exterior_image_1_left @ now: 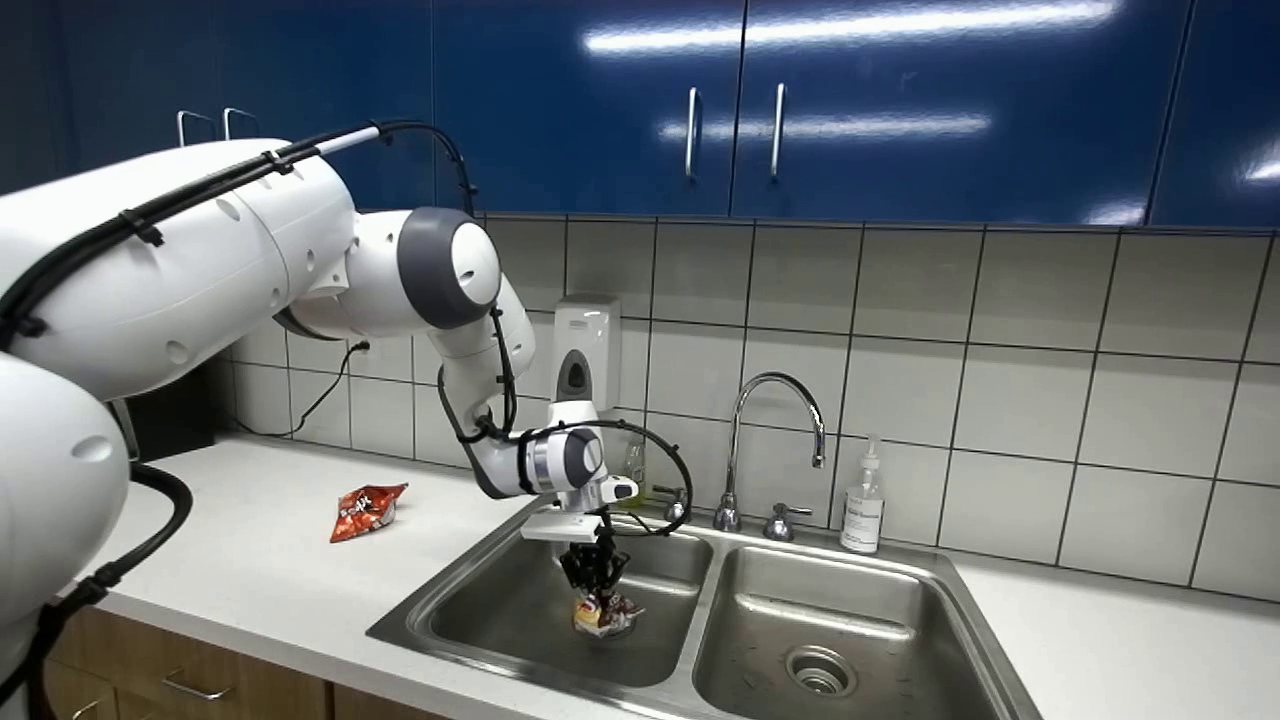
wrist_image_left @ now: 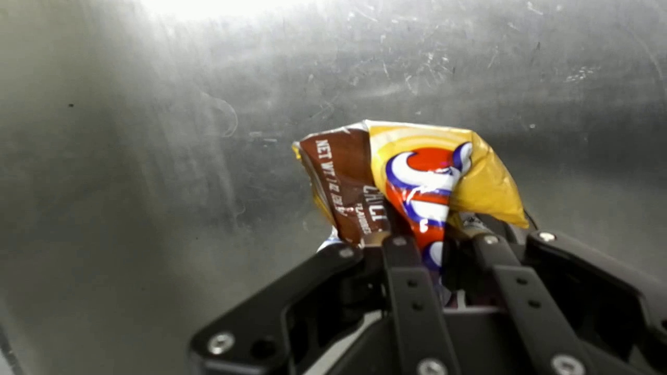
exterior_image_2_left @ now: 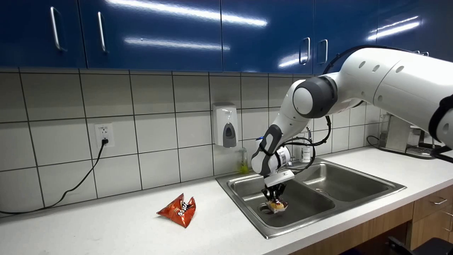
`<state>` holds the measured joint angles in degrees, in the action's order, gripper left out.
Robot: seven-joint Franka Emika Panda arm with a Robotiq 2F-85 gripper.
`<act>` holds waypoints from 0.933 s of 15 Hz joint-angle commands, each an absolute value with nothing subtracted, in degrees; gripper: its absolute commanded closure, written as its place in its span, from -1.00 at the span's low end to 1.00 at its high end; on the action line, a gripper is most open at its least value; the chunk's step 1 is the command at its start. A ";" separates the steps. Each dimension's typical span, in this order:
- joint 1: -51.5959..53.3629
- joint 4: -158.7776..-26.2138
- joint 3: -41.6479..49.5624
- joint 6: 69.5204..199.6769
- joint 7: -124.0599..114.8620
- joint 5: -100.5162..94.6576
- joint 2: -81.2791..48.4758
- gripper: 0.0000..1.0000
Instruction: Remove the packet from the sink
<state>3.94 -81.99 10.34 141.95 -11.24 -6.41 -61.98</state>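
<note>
The yellow packet (exterior_image_1_left: 606, 614), with brown and red markings, is in a basin of the double stainless steel sink (exterior_image_1_left: 400, 628). In an exterior view the packet (exterior_image_2_left: 277, 206) is beside the basin's drain, against the sink (exterior_image_2_left: 244, 214). My gripper (exterior_image_1_left: 597, 582) points down into this basin; it also shows in an exterior view (exterior_image_2_left: 274, 197). In the wrist view the packet (wrist_image_left: 422, 172) is pinched and folded between the fingers of my gripper (wrist_image_left: 432, 250). Its lower part is hidden by the fingers. I cannot tell whether the packet touches the basin floor.
A red packet (exterior_image_1_left: 366, 512) lies on the white counter (exterior_image_1_left: 250, 560) beside the sink. A curved chrome faucet (exterior_image_1_left: 740, 450) and a pump bottle (exterior_image_1_left: 863, 505) stand behind the sink. A soap dispenser (exterior_image_2_left: 225, 124) hangs on the tiled wall. Blue cabinets (exterior_image_2_left: 152, 35) are above.
</note>
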 commanded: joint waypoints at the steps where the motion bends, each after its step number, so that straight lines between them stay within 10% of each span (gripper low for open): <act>1: 4.05 -87.94 10.22 141.42 -11.32 -6.61 -55.43 0.97; 14: 3.66 -112.00 9.14 143.32 -5.88 -9.74 -32.66 0.97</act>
